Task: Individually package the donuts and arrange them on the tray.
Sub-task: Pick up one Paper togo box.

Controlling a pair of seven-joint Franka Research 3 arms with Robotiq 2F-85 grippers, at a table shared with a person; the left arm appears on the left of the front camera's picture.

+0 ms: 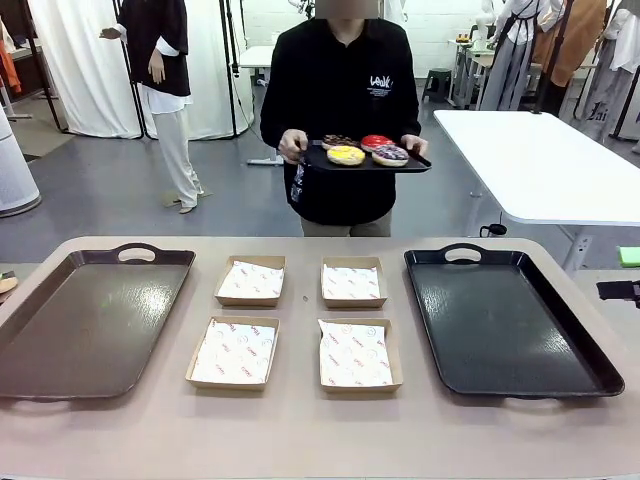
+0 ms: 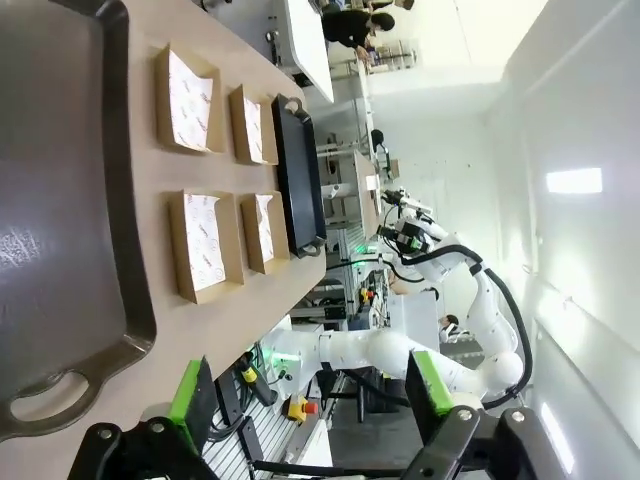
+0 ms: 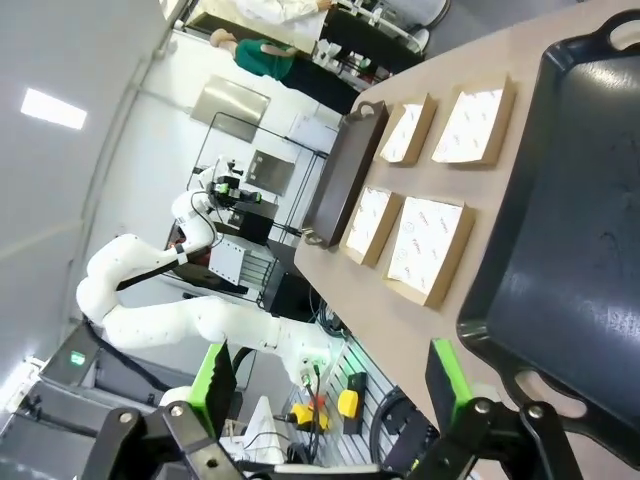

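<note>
Front view: a person [image 1: 340, 100] stands at the far side of the table [image 1: 300, 430], both hands curled round the ends of a small black tray [image 1: 318, 160]. The donuts are all on it, well away from the robot: yellow donut [image 1: 346, 155], red donut [image 1: 376, 142], sprinkled chocolate donut [image 1: 390, 154], dark donut [image 1: 338, 141]. On the table, four paper-lined boxes [image 1: 251, 281] sit two by two between a brown tray [image 1: 60, 340] on the left and a black tray [image 1: 500, 330] on the right. All are empty. Writing: a white logo on the person's black top, not clearly readable. The red print on the liners is too small to read.

Left wrist view: left gripper [image 2: 310, 390] has its fingers spread wide with nothing between them. It hangs off the table edge near the brown tray's handle.

Right wrist view: right gripper [image 3: 332, 385] is also spread wide and empty, beside the black tray's handle. No readable text.

Judgement: packaging is not yet started; the step is the donut hand-over. To do it well:
- wait until the small tray is set down or held steady
- take one donut at a time by its sides, lightly, icing up and unsmeared
- centre it on a liner, one per box
- then lift the boxes by their walls onto a tray

Which tray is meant cannot be told.
</note>
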